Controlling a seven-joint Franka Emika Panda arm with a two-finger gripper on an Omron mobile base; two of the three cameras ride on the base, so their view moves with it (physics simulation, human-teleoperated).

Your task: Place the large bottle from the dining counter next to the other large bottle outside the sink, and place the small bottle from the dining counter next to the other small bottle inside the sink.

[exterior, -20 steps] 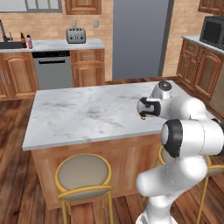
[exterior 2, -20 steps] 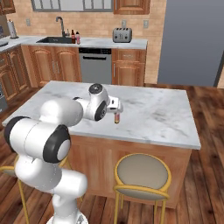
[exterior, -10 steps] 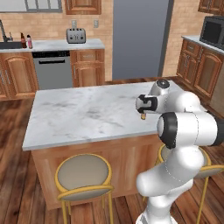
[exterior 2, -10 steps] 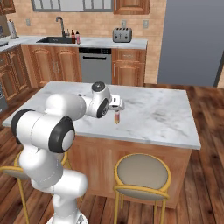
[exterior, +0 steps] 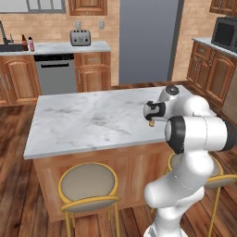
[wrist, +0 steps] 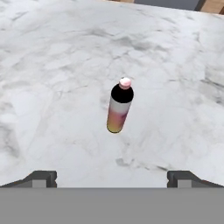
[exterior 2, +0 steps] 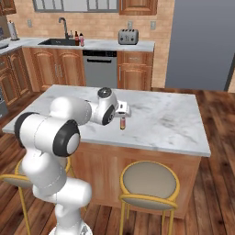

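Hand view, frame centre: small dark-necked bottle with pink cap (wrist: 120, 107), upright on white marble counter (wrist: 52, 65); my claw (wrist: 112, 177) spread wide, released, grasping nothing.

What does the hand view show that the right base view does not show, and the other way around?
Hand view alone: the bottle from above, with its pale cap, dark neck and yellow base, and the open end effector with its fingertips apart, not touching it.

Right base view alone: the sink, two bottles beside it, the toaster and a stool.

Both: the bottle standing upright on the marble counter.
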